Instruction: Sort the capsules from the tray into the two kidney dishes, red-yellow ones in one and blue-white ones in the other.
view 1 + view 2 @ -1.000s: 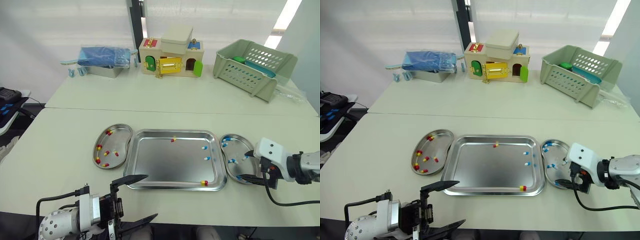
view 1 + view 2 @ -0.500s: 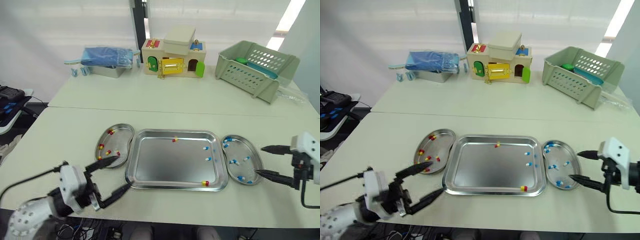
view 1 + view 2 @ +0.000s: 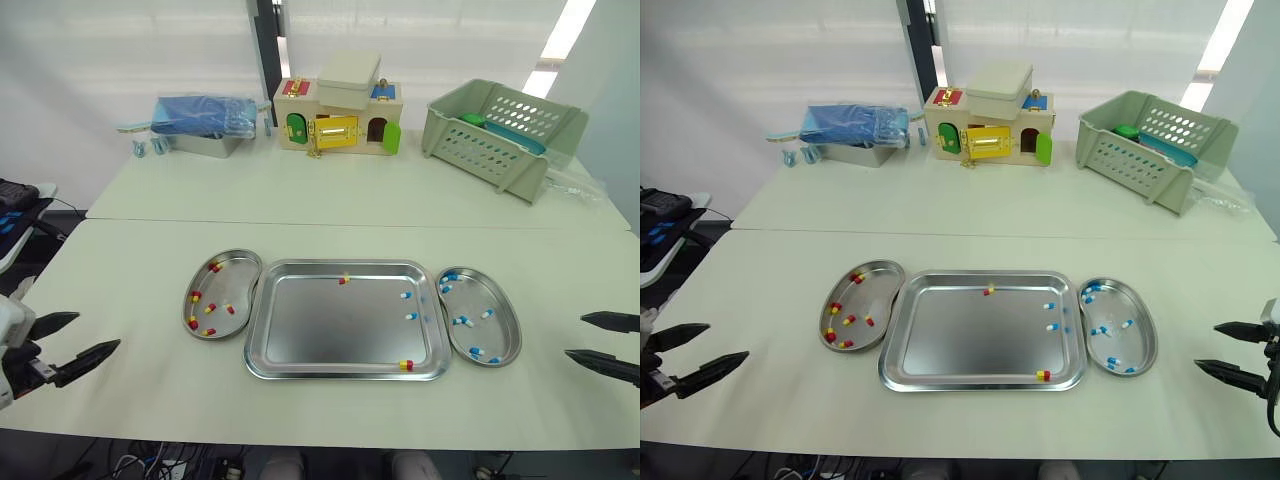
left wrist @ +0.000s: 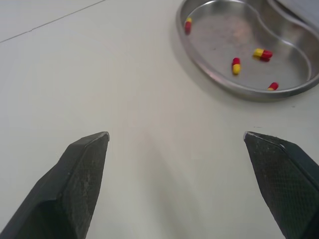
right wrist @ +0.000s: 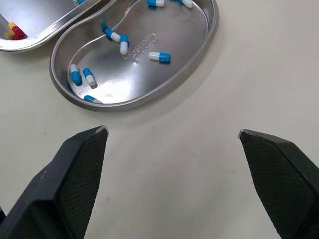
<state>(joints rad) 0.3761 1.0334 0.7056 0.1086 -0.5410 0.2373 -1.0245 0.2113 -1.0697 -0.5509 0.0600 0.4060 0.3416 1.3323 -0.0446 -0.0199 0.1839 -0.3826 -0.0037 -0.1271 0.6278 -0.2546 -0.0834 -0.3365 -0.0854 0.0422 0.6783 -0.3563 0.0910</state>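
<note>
Here's the pale cream surface point(image 3: 330, 205), and right in the middle sits the rectangular stainless-steel tray point(image 3: 330, 330). Four capsules lie in it. One red-yellow capsule point(image 3: 344, 280) is up by the far rim, and a second red-yellow capsule point(image 3: 407, 365) sits in the near right corner. Two blue-white capsules point(image 3: 407, 295) lie along the right side, one behind the other.

Touching the tray's left edge is the left kidney-shaped steel dish point(image 3: 238, 280), with a handful of red-yellow capsules point(image 3: 213, 307) scattered in it. On the tray's right edge is the right kidney-shaped steel dish point(image 3: 500, 335), holding several blue-white ones point(image 3: 462, 321).

The left end effector point(image 3: 98, 331) hovers over bare surface well to the left of the red-yellow dish. Its two black fingers are spread wide with nothing between them, and its wrist view has that dish point(image 4: 219, 30) lying ahead of them.

The right end effector point(image 3: 575, 336) does the same out past the blue-white dish, fingers parted and empty. Its wrist view has that dish point(image 5: 164, 84) just beyond the tips.

At the back of the surface are a blue bundle in a metal box point(image 3: 205, 120), a toy house with coloured doors point(image 3: 340, 115) and a pale green slotted basket point(image 3: 500, 125).
</note>
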